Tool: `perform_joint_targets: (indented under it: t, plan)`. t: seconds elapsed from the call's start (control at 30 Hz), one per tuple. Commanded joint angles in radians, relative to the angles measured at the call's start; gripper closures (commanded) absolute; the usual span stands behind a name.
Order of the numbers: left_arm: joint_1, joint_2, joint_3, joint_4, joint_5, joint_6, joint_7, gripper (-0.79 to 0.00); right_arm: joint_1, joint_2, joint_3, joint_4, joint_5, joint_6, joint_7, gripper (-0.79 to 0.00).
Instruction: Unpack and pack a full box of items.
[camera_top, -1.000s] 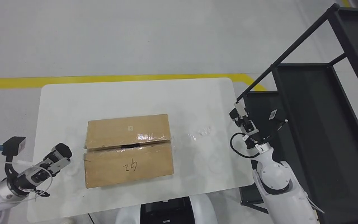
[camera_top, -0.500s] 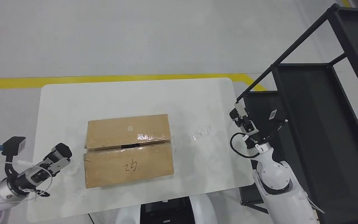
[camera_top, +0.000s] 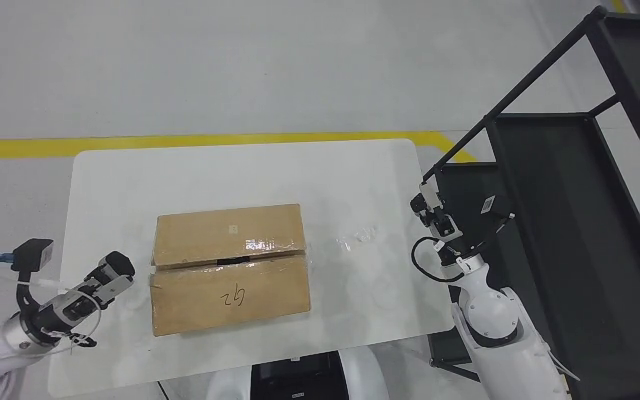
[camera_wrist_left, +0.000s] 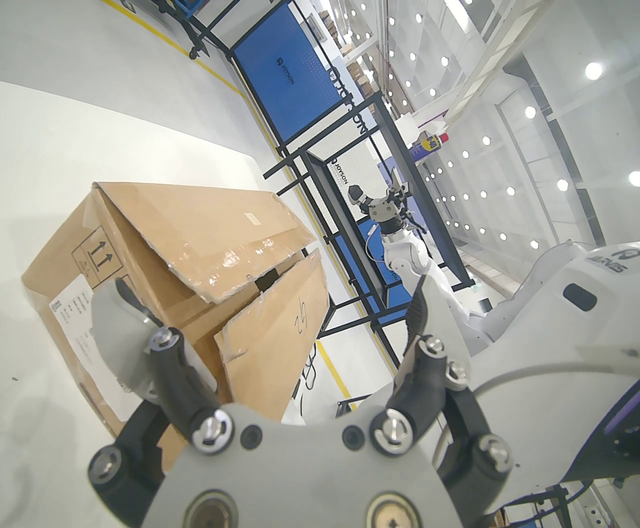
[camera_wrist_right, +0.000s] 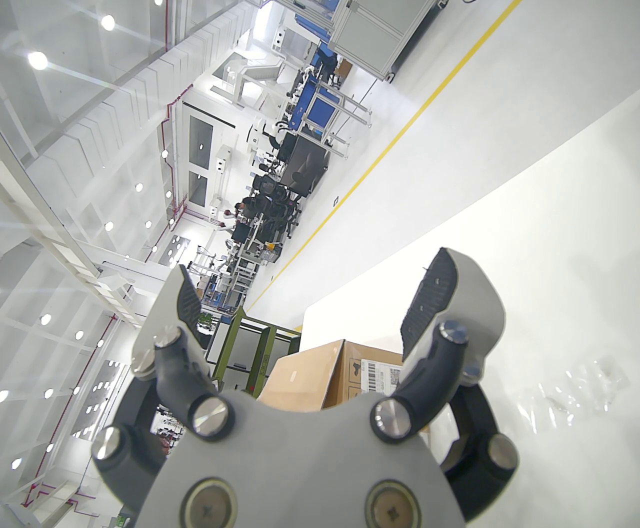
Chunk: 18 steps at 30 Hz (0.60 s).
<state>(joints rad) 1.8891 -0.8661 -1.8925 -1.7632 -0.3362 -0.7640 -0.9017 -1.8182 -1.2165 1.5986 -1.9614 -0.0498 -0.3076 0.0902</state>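
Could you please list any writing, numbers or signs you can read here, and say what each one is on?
"42", handwritten, or so it seems: near flap of the cardboard box.
Two upward arrows, no words: the box's end wall.
The white labels on the box, one with a barcode: too small to read.
Lettering on the blue panels behind: brand print, left unquoted.

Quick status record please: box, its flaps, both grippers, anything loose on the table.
box: cardboard box, mid-way across the white table
flaps: flaps folded down, gap along centre seam, ragged tape
left gripper: left gripper open, empty, facing the box's end, apart from it
right gripper: right gripper open, empty, at the table's opposite edge
loose: clear plastic film between box and right gripper
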Motion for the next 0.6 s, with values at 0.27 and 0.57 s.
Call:
perform_joint_targets:
  t: [0.27,0.57]
  plan:
    - [-0.062,-0.004,0.058,-0.015,0.176,0.004,0.043,-0.785,0.0,0.0,0.0,0.0,0.0,0.0,0.0,-0.785]
    - [-0.095,0.007,0.106,0.035,0.096,-0.028,-0.087,-0.785,0.0,0.0,0.0,0.0,0.0,0.0,0.0,-0.785]
